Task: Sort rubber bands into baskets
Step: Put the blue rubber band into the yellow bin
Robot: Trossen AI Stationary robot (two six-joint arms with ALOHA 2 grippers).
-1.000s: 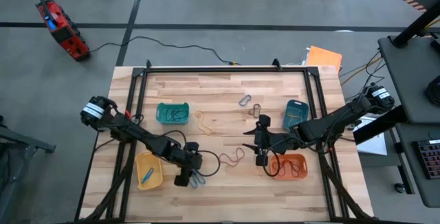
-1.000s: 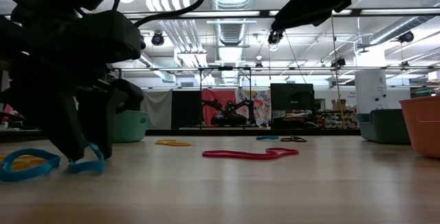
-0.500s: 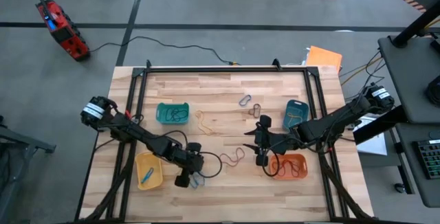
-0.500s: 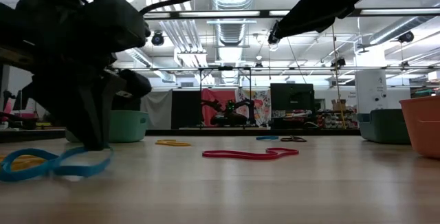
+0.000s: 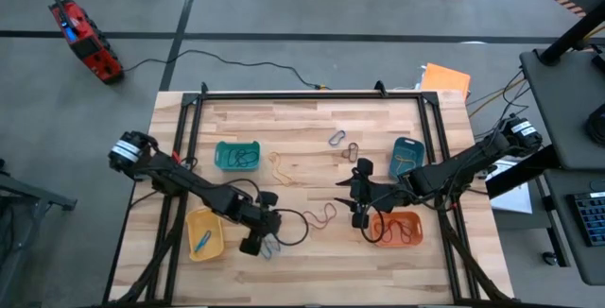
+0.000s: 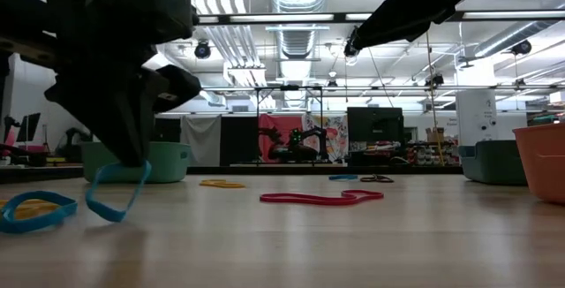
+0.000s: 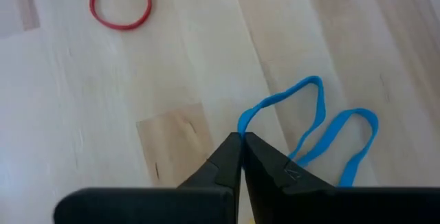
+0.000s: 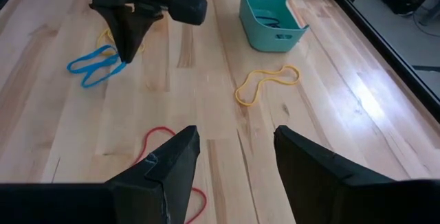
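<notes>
From above, the sorting looks partly done: the teal basket (image 5: 236, 155), blue basket (image 5: 406, 155), yellow basket (image 5: 204, 233) and orange basket (image 5: 397, 229) each hold bands, while a yellow band (image 5: 282, 167), a red band (image 5: 321, 215) and a few others lie loose on the table (image 5: 302, 119). At table height, the left claw (image 6: 132, 151) lifts a blue band (image 6: 115, 191) beside another blue band (image 6: 35, 210). Its wrist camera shows the claw pinched shut on that band (image 7: 289, 110). The right claw (image 8: 237, 152) hangs open near the orange basket.
</notes>
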